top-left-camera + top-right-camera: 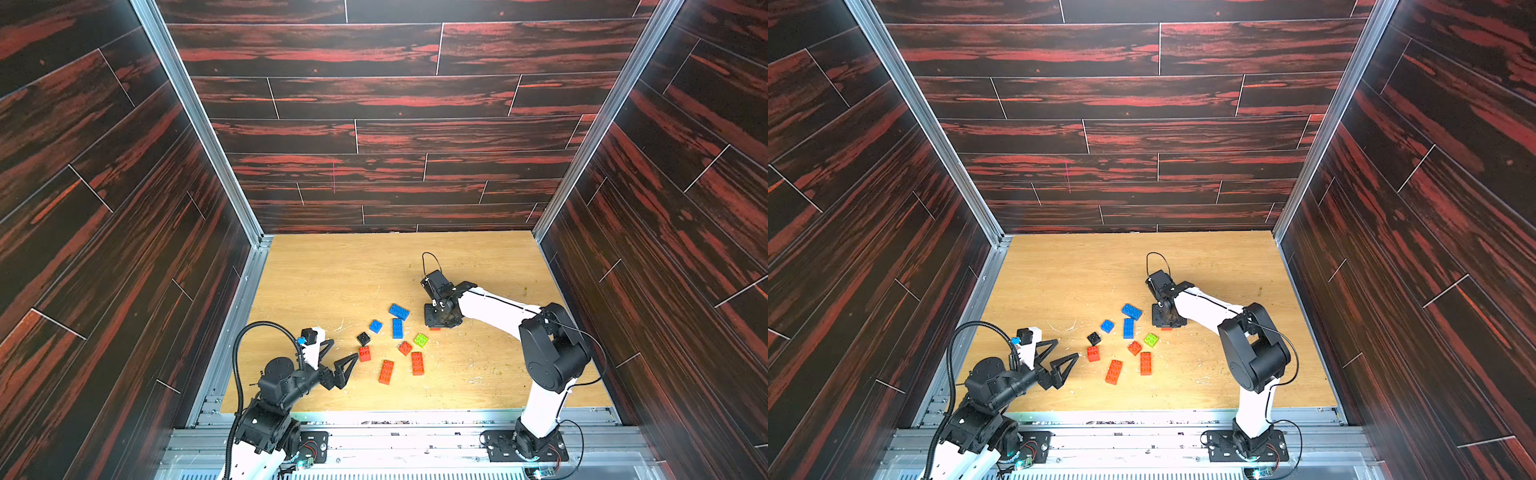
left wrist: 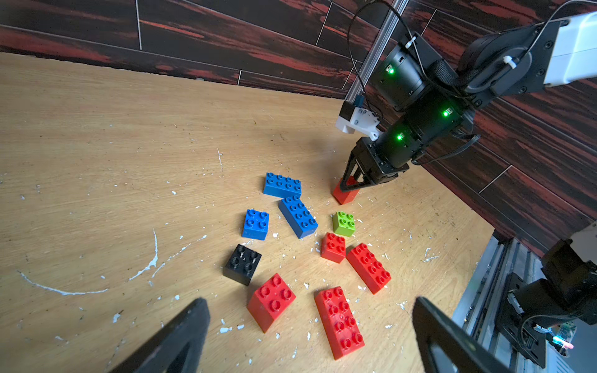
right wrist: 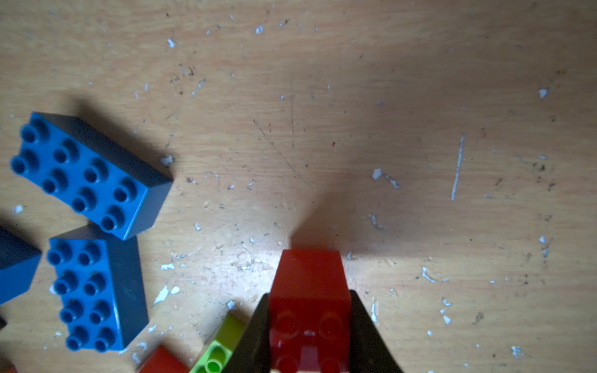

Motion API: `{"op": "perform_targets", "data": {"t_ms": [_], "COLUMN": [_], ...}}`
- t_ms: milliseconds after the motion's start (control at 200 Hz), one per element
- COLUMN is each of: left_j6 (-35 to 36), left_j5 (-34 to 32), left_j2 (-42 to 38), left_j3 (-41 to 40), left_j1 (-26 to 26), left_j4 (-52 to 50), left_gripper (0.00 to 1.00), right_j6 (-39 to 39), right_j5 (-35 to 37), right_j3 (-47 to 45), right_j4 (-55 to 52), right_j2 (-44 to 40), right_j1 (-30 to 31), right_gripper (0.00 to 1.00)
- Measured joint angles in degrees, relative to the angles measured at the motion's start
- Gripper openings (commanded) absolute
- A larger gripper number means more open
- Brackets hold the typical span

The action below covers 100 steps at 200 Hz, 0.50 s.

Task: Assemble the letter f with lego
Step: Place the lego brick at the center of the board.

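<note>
The lego lies loose on the wooden table (image 1: 332, 282): two blue oblong bricks (image 1: 399, 311) (image 1: 397, 328), a blue square (image 1: 375, 326), a black square (image 1: 363, 338), a lime green square (image 1: 421, 340), two red squares (image 1: 364, 353) (image 1: 404, 347) and two red oblongs (image 1: 417, 363) (image 1: 386, 371). My right gripper (image 3: 309, 295) points straight down just right of the blue bricks. It is shut on another red brick (image 3: 310, 274), whose base is at the table (image 2: 345, 195). My left gripper (image 2: 310, 306) stands open and empty, held up at the left of the cluster, near the red square (image 2: 271, 300).
Dark panelled walls close the table on three sides. A metal rail (image 1: 374, 419) runs along the front edge by both arm bases. White flecks and scratches mark the wood. Bare table lies behind the cluster and right of the right arm.
</note>
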Motion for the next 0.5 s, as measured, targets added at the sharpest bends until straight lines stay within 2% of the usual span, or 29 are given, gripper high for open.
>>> {"op": "perform_targets", "data": {"t_ms": [50, 175, 501], "left_j6": [0.0, 0.0, 0.0], "left_j5": [0.0, 0.0, 0.0], "left_j2": [0.0, 0.0, 0.0], "left_j3": [0.0, 0.0, 0.0], "left_j1": [0.0, 0.0, 0.0], "left_j4": [0.0, 0.0, 0.0], "left_gripper": [1.0, 1.0, 1.0], "right_j6": [0.0, 0.2, 0.1], "right_j5": [0.0, -0.1, 0.8], "right_j3": [0.0, 0.0, 0.0], "right_j4": [0.0, 0.1, -0.1], "right_j2": [0.0, 0.0, 0.1], "right_j1": [0.2, 0.7, 1.6], "right_gripper": [0.4, 0.45, 0.48]}}
